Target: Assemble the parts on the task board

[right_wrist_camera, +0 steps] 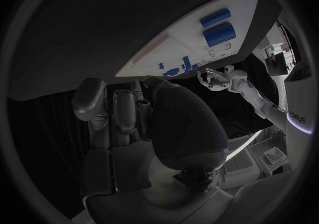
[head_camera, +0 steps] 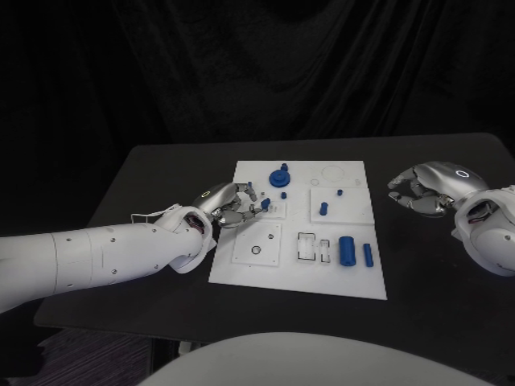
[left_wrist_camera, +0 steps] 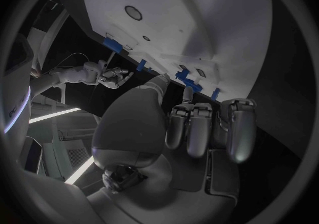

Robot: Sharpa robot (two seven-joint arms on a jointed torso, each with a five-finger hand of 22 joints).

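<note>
Table [head_camera: 153, 173], black and wide, carries the white task board [head_camera: 244, 269] in the centre of the head view. Blue parts are spread on the board: a round knob-like part [head_camera: 280, 176] at its upper middle, a thick cylinder [head_camera: 347, 250] and a slimmer bar [head_camera: 368, 255] at the lower right, and a short peg [head_camera: 323, 210] in the middle right.

Left hand [head_camera: 236, 203] comes from the left side of the frame and lies over the left edge of the board, its fingers curled together near a small blue part [head_camera: 265, 204]. It seems to touch this part, but I cannot tell if it really pinches it. Right hand [head_camera: 426, 189] stays above the table, apart from the right edge of the board, with fingers curled in and nothing visible inside.

I judge the step is to take this small part. It is better to close the fingertips slowly and squarely, and to lift straight, so the neighbour pieces are not pushed.
</note>
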